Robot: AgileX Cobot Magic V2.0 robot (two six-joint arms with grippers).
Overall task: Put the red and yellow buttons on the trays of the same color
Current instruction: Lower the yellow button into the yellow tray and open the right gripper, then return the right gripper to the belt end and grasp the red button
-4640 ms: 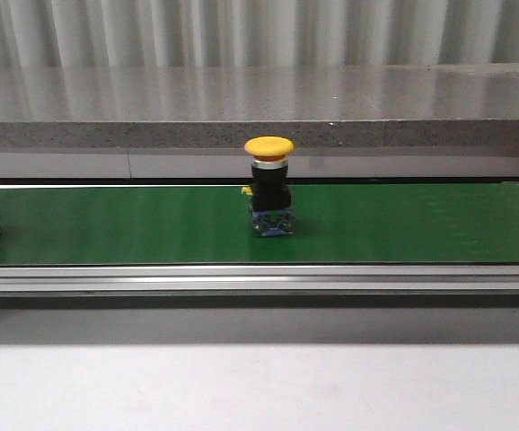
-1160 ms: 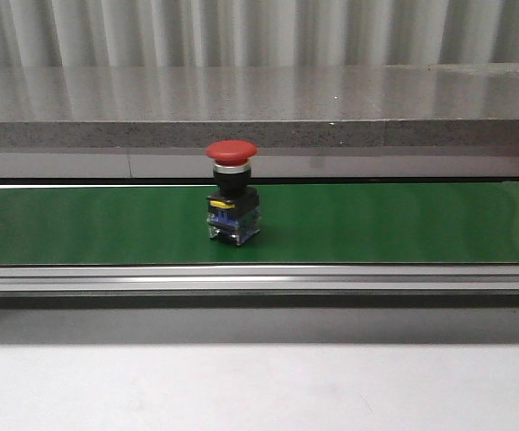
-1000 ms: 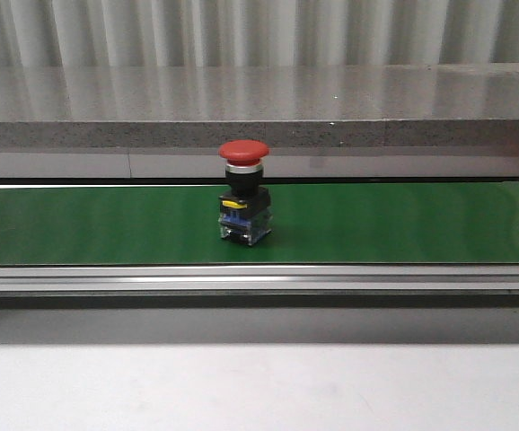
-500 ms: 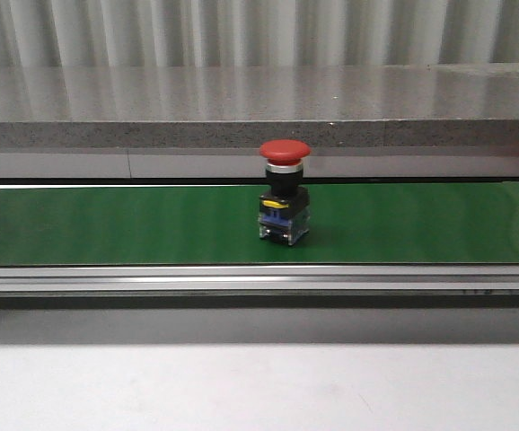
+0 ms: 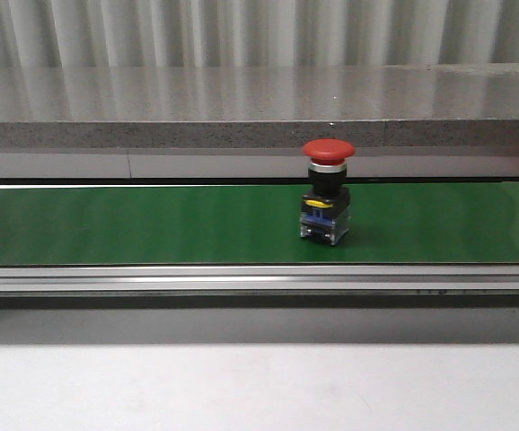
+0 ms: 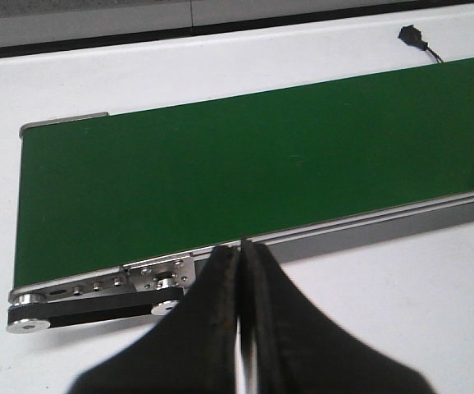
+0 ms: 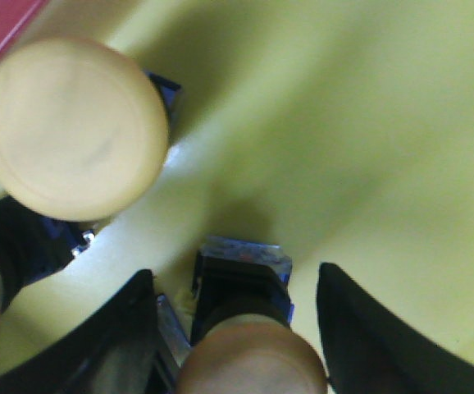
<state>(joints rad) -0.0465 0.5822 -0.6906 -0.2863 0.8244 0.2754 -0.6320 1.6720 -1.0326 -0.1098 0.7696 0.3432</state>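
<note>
Standing upright on the green belt (image 5: 152,224), a little right of the middle of the front view, the red button (image 5: 326,191) looks like a small, rigid piece: a smooth domed cap on a narrow black neck, with a boxy contact block below. I judge it light and hard, not fragile, but top-heavy, so a push against the cap may tip it; the dome also looks slippery. The better place to take it is probably the black neck or the square block, where the flat sides give the fingers something to press on. In the left wrist view the left gripper (image 6: 241,271) has its fingers pressed together with nothing between them, above the near edge of the belt. In the right wrist view the right gripper (image 7: 237,328) is spread wide over the yellow tray (image 7: 368,123), with a yellow button (image 7: 245,328) between the fingers but seemingly let go, and another yellow button (image 7: 73,131) just beside it. Compared with half a second ago, the red button has travelled further to the right along the belt; several seconds ago a yellow one stood near the middle instead.
</note>
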